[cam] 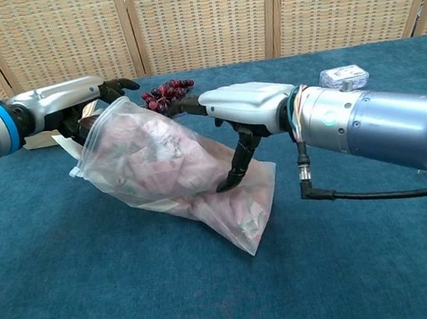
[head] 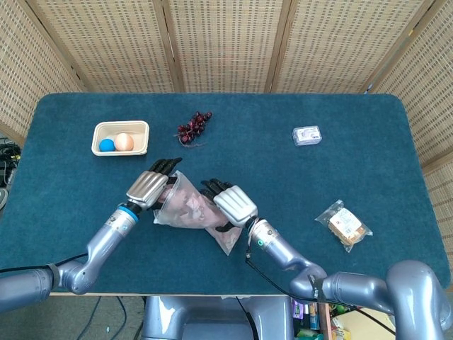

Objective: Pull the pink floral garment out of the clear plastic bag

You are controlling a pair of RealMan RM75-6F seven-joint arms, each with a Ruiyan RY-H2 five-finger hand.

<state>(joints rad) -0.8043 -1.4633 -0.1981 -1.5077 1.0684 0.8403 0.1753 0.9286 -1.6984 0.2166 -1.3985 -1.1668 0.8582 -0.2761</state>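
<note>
Left hand [cam: 72, 99] grips the clear plastic bag [cam: 176, 172] of pink floral garment [cam: 154, 159]; right hand [cam: 242, 108] spread, thumb touching it.

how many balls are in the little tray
2. In the cream tray at the table's back left, a blue ball sits on the left and an orange one right beside it. The chest view hides them behind the left arm.

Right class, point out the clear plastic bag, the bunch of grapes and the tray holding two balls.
clear plastic bag [cam: 169, 165]: chest view, bulging middle.
bunch of grapes [head: 193, 127]: head view, centre of the cluster.
tray [head: 120, 125]: head view, far rim.
</note>
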